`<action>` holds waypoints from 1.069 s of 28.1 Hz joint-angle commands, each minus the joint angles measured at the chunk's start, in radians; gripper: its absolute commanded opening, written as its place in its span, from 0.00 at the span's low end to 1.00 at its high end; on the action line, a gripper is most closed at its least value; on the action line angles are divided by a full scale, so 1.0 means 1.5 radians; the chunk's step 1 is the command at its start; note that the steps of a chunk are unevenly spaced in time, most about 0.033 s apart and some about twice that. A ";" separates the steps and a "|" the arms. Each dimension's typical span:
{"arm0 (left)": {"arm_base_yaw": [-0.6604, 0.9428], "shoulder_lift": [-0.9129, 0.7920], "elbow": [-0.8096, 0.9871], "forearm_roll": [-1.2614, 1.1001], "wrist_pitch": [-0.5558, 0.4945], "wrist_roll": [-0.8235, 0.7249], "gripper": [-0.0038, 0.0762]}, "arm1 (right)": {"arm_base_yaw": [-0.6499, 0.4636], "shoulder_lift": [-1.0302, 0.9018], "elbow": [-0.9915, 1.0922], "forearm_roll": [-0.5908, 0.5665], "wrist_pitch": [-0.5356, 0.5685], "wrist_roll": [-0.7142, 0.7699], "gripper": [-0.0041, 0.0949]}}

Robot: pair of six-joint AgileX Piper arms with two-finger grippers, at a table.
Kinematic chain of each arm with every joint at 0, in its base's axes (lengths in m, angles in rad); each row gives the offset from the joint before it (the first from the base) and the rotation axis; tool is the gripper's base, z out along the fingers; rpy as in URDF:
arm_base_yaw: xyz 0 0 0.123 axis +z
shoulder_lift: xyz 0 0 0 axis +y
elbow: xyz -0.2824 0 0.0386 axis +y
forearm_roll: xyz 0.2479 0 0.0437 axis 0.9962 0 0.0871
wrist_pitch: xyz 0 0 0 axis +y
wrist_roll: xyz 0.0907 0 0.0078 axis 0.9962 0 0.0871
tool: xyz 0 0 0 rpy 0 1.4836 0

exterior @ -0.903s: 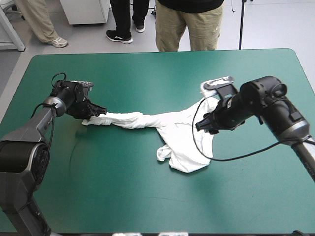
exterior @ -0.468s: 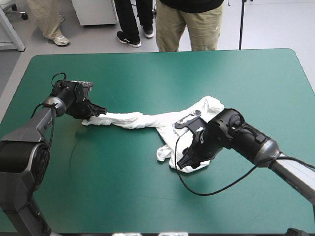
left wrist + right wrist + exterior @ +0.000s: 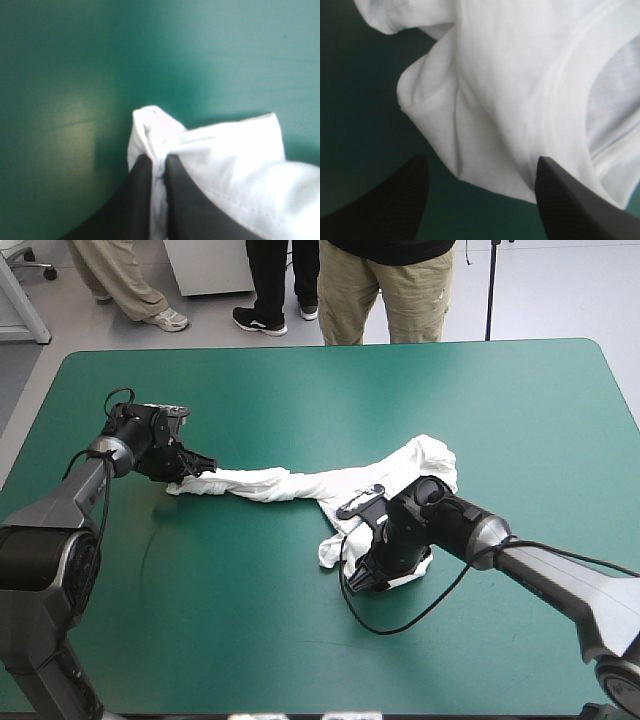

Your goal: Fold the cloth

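Two end effectors met one white T-shirt [image 3: 290, 483], which lay twisted like a rope across the middle of the teal-green worktop [image 3: 300, 390]. The left end effector [image 3: 196, 472] was clenched on the T-shirt's left tip. The right end effector [image 3: 368, 570] hung released, black fingers [image 3: 385, 200] spread apart over the T-shirt's crumpled right heap.

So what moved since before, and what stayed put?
The right gripper swung from the T-shirt's far right end back toward the robot and leftward, down to its near edge. Its fingers are open and hold nothing yet. That far end now lies loose on the table. The left gripper stayed shut on the left end, and the stretched middle did not shift.
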 commanded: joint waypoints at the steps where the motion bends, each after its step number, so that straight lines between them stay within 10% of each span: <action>1: 0.006 -0.010 -0.004 0.020 0.011 -0.006 0.05 | 0.002 0.013 -0.015 0.019 -0.018 -0.025 0.64; 12: 0.006 -0.010 -0.004 0.009 0.014 -0.006 0.05 | 0.002 0.130 0.023 0.050 -0.046 -0.020 0.58; 17: 0.006 -0.013 -0.004 0.006 0.030 -0.006 0.05 | 0.002 0.139 0.063 0.048 -0.061 -0.002 0.03; 30: 0.006 -0.213 -0.005 0.007 0.049 0.019 0.05 | -0.079 -0.106 -0.055 0.012 0.039 0.035 0.02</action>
